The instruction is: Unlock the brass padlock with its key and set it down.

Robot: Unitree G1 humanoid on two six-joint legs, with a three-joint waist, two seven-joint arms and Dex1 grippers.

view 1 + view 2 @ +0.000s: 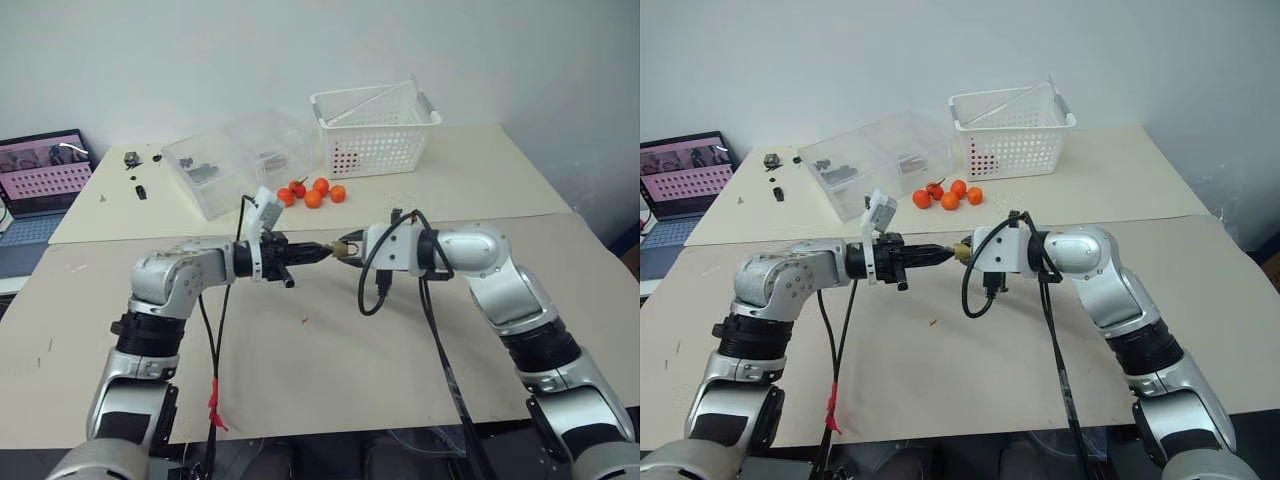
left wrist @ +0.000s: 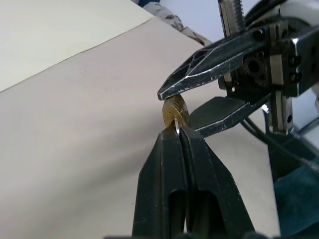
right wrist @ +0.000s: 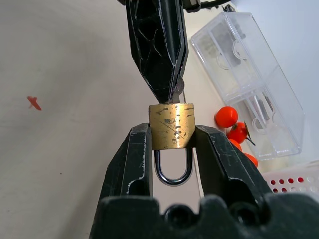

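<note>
Your right tool (image 3: 172, 137) clamps the brass padlock (image 3: 172, 126) above the tabletop (image 1: 330, 370) (shackle toward its wrist); at its 12 o'clock, your left tool (image 2: 178, 130) pinches the key (image 2: 175, 123) at the padlock.

brass padlock (image 3: 172, 125): scratched, glossy yellow metal
shackle (image 3: 173, 169): smooth, shiny silvery metal
right gripper (image 3: 172, 149): black, scuffed fingers
storage box (image 3: 251, 74): clear glossy plastic
basket (image 1: 375, 128): white perforated plastic

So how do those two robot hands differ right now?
The left gripper has its fingers pressed together, pinching a thin silvery key; the right gripper has its fingers spread apart, clamping the brass padlock by its sides. Both have black fingers and meet tip to tip above the table.
</note>
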